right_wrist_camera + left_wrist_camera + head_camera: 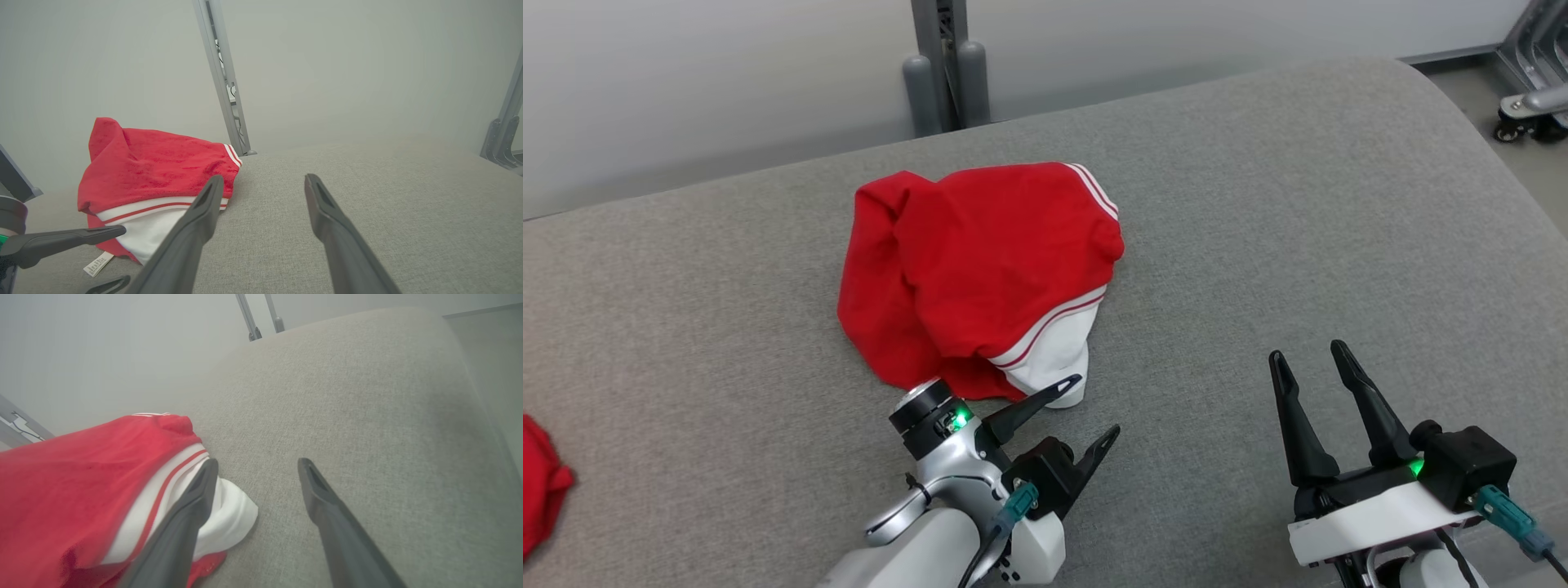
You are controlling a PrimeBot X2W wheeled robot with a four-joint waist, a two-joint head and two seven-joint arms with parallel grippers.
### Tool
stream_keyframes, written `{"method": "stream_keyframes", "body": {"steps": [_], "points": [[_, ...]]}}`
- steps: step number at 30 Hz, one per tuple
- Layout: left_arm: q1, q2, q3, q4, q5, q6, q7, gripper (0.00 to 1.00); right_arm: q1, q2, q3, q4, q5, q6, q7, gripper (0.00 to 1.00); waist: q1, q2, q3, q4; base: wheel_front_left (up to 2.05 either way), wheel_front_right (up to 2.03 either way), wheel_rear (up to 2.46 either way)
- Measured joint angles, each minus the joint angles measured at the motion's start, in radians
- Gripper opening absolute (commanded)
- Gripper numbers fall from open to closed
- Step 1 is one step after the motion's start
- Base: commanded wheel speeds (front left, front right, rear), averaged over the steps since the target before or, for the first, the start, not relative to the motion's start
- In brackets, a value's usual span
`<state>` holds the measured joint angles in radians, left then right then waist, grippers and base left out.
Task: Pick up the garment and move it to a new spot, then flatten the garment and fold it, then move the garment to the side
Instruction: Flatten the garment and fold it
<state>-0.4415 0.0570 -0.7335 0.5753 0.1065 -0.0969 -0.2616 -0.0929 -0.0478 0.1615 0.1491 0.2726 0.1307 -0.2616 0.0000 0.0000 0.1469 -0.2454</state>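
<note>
Red garment [980, 269]: being borne crumpled by grey cushion [1258, 204]. Left gripper [1097, 403], right gripper [1306, 350]: jaws being held open, empty; left one beside white hem.

It looks like a test lab: a bare pale wall [727, 82], grey metal posts [943, 65], a stand on wheels [1531, 106] and a grey padded surface [1258, 204]

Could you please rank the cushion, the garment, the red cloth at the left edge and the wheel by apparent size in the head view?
1. cushion
2. garment
3. red cloth, cut off by the frame edge
4. wheel, farther away, so its true size is unsure
</note>
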Motion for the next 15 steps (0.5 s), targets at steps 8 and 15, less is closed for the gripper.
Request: {"method": "stream_keyframes", "body": {"steps": [8,15], "points": [[-0.091,-0.002,0.0,0.232,-0.007,0.013,0.002,1.0,-0.015,0.0,0.003,-0.002,0.011,0.0,0.0,1.0,0.0,0.0,0.039,-0.057,0.0,0.0,0.0],[-0.157,-0.01,0.008,0.386,-0.047,0.062,0.027,1.0,-0.021,0.0,0.004,-0.004,0.02,0.0,0.0,1.0,0.0,0.0,0.061,-0.092,0.0,0.0,0.0]]}}
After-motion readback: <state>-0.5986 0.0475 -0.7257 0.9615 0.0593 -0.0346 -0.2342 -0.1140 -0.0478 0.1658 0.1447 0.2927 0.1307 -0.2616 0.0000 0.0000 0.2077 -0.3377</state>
